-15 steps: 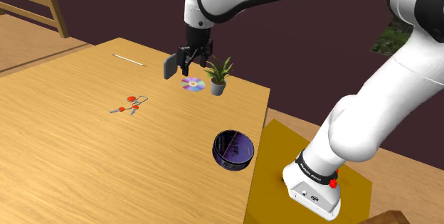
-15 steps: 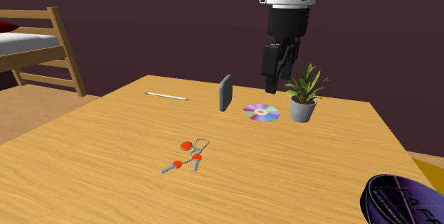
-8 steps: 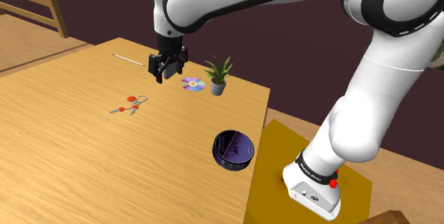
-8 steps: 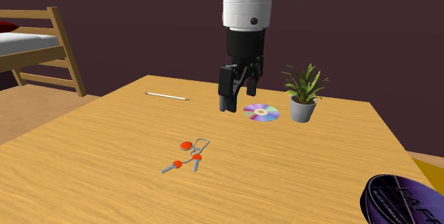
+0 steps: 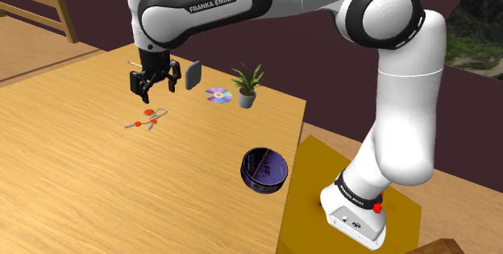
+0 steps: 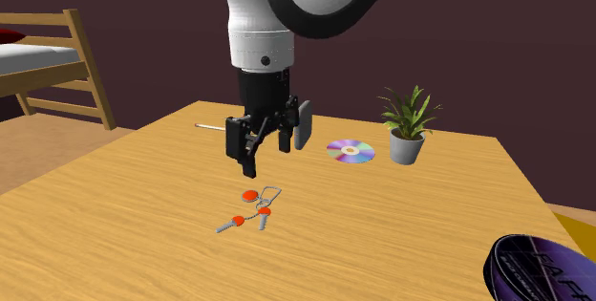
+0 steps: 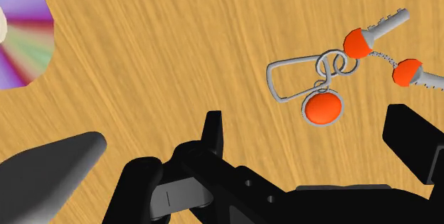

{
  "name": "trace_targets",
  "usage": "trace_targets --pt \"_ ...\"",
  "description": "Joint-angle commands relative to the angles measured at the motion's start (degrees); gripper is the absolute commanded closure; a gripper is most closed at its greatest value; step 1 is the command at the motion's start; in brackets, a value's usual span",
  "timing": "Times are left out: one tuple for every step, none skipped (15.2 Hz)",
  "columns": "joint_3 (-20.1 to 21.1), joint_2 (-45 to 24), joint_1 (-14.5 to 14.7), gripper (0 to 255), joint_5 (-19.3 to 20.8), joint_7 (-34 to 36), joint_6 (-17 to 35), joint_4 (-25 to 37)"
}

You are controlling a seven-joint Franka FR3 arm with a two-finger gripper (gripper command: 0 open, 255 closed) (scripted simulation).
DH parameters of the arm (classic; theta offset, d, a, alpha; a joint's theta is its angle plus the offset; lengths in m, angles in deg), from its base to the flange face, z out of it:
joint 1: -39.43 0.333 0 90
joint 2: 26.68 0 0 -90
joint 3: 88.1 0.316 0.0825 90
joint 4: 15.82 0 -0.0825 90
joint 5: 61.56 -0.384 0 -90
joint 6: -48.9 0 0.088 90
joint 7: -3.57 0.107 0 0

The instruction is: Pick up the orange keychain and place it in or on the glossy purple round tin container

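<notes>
Now the gripper (image 6: 266,154) has swung away from the potted plant (image 5: 247,88) and the CD (image 5: 218,95), where it hung a second ago. It has passed the upright grey slab (image 5: 192,75) and stands over the orange keychain (image 6: 253,207). The hand has also turned about its own axis on the way. Neither the keychain nor the purple tin (image 5: 264,168) has shifted on the wooden table (image 5: 97,180).

The jaws stand wide apart and hold nothing. The keychain lies flat on the table under them and a little ahead, not yet between the fingers. In the wrist view its wire loop, its round orange tag and its two orange-headed keys sit nearer one finger than the other. The tin is well apart from the jaws, back toward the stand, near the table's edge.

By my reading the crossing is done and the pick itself has not begun. What is left is a small centring, a descent to the table, the closing, and then the carry to the tin.

As for writing, "FRANKA EMIKA" (image 5: 212,4) reads in white on the arm's dark link above the jaws. The tin's lid bears pale lettering, too faint to read.
</notes>
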Motion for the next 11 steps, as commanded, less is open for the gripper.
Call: trace_targets --pt "-0.1 -5.0 1.6 0 0.9 1.0 -1.4 6.2" --pt "-0.2 -7.5 2.5 0 1.3 1.4 -2.3 9.7" --pt "-0.2 -8.3 2.8 0 1.4 1.5 -2.6 10.7" --pt "-0.3 -8.5 2.8 0 1.5 1.5 -2.0 10.3" --pt "-0.3 -8.8 2.8 0 1.6 1.6 -1.3 9.9" --pt "-0.4 -9.0 2.8 0 1.6 1.6 -0.7 9.5" --pt "-0.4 -9.3 2.8 0 1.7 1.7 -0.1 9.2" --pt "-0.5 -9.6 2.8 0 1.8 1.7 0.5 8.8" --pt "-0.5 -9.8 2.8 0 1.9 1.8 1.1 8.5" --pt "-0.6 -10.3 2.8 0 2.0 1.9 2.1 8.0" --pt "-0.6 -10.3 2.8 0 2.0 1.9 2.1 8.0"
